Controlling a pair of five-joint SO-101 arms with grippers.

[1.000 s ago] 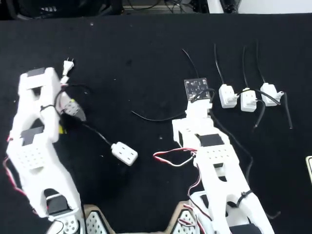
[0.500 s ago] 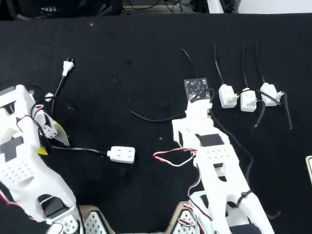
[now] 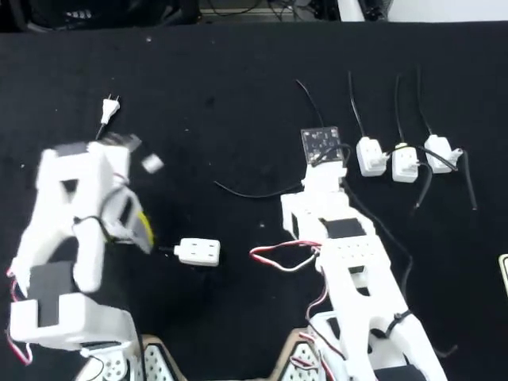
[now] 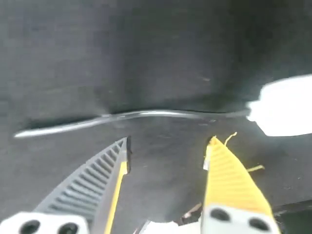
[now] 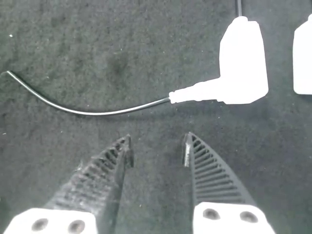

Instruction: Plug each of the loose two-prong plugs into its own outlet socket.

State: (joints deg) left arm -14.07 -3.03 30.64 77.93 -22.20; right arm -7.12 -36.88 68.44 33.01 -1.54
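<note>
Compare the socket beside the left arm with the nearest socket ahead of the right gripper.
The lone socket lies apart, nothing plugged in; the row socket sits beside three others, a plug seated in its side. The lone socket looks oblong, the row socket too. Both are white on black cords.

No text or labels — none legible anywhere.

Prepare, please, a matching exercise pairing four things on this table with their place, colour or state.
1. loose two-prong plug
2. white socket block
3. thin looped wires
4. left tool

a. open, holding nothing
b. red and white, against the right arm
c. far side, beyond the left arm
d. near side, just by the left arm

Pairs: 1-c; 2-d; 3-b; 4-a.
</note>
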